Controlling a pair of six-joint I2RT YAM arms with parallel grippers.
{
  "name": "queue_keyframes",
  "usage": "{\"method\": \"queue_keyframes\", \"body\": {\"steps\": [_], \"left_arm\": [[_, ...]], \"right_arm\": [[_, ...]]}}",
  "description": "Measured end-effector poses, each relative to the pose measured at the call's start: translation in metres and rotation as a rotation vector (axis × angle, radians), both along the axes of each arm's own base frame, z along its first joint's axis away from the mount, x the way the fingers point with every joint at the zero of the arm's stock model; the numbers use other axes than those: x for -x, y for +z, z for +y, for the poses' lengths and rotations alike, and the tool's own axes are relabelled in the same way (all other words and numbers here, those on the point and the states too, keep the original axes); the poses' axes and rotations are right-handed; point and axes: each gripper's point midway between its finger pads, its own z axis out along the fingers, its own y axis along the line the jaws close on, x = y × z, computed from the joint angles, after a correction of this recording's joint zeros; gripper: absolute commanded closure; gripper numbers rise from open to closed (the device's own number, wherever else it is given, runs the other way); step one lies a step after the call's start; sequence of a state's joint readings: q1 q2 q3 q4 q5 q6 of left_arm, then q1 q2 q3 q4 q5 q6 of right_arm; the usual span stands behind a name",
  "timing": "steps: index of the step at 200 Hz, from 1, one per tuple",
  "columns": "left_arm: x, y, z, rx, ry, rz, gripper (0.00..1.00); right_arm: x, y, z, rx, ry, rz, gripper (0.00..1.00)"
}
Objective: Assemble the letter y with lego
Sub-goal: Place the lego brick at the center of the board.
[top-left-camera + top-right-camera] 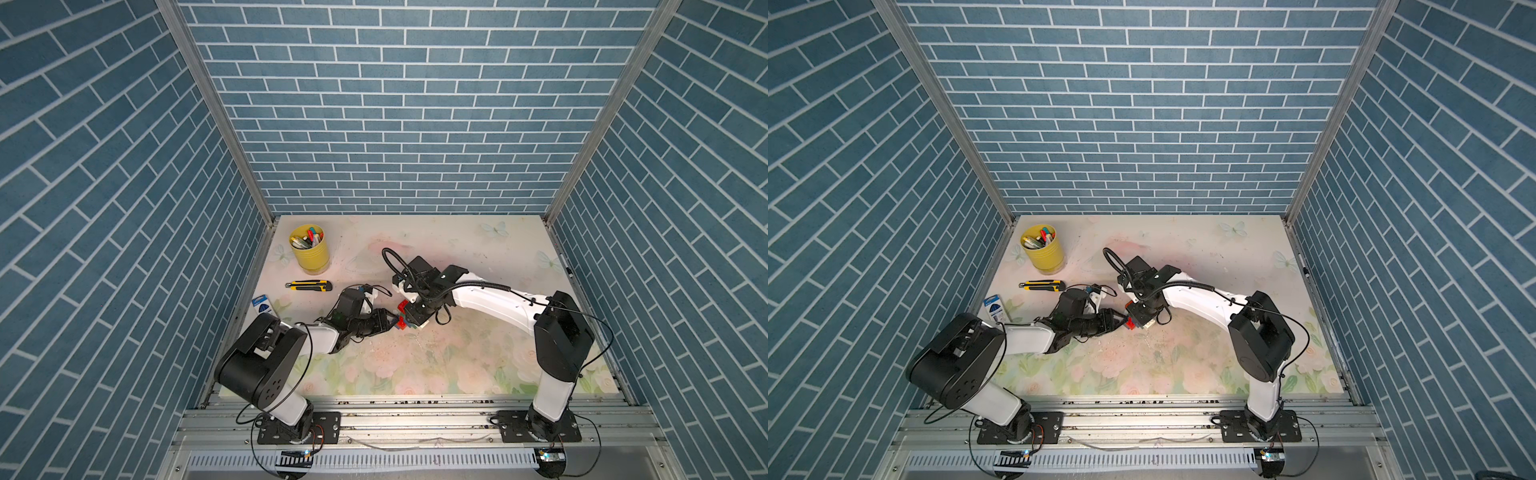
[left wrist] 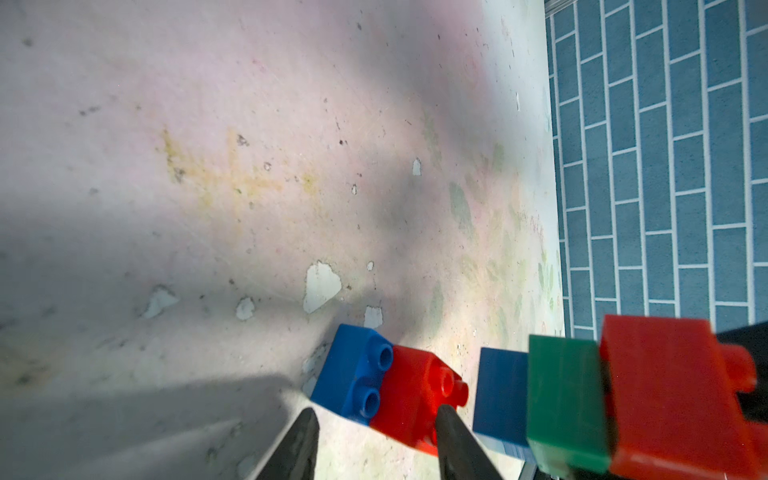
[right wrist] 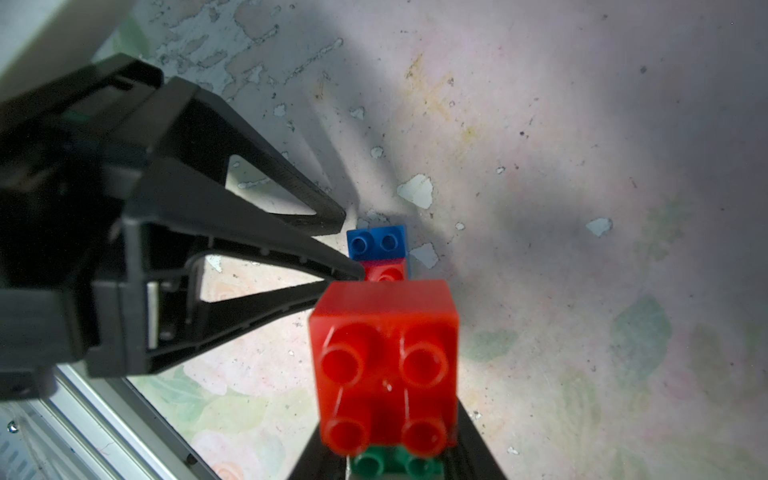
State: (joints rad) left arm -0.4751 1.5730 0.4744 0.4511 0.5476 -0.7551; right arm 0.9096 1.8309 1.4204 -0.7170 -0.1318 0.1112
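my right tool (image 3: 392, 457) clamps the half-built letter y (image 3: 386, 353) above the surface (image 2: 249, 166) so, i judge, my left tool (image 2: 377, 411), pinching a blue-and-red lego pair (image 2: 388, 386) beside it, can press those studs into its blue end.

There are two red bricks (image 2: 409, 399) (image 2: 665, 395), two blue bricks (image 2: 353, 374) (image 2: 500, 390), one green brick (image 2: 565, 399), two arms (image 1: 320, 336) (image 1: 490, 301), one cup (image 1: 312, 257), one knife (image 1: 308, 285), one packet (image 1: 262, 305)

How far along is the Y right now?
Done: two sub-assemblies are built, a blue-red pair held by the left gripper and a red-green-blue stack held by the right gripper. In hand: they are held close, not yet touching. Left: pressing them together.
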Motion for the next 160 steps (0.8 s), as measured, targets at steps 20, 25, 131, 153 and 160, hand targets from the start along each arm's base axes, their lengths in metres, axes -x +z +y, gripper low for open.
{"method": "queue_keyframes", "body": {"steps": [20,25,131,153,160], "left_arm": [[0.0001,-0.0001,0.0001,0.001,0.000,-0.002,0.52],[0.0001,0.0000,0.0001,0.001,0.000,-0.002,0.52],[0.0001,-0.0001,0.0002,0.002,0.001,-0.004,0.52],[0.0001,-0.0001,0.0003,0.002,0.001,-0.007,0.52],[0.0001,-0.0002,0.0005,0.002,0.002,-0.007,0.52]], "right_arm": [[0.0012,0.0002,0.0014,0.000,0.013,0.002,0.71],[0.0015,0.0000,0.0018,0.001,0.017,0.003,0.71],[0.0016,-0.0059,0.0056,0.016,0.036,0.009,0.71],[0.0020,-0.0058,0.0060,0.020,0.046,0.008,0.71],[0.0023,-0.0059,0.0062,0.022,0.049,0.009,0.71]]}}
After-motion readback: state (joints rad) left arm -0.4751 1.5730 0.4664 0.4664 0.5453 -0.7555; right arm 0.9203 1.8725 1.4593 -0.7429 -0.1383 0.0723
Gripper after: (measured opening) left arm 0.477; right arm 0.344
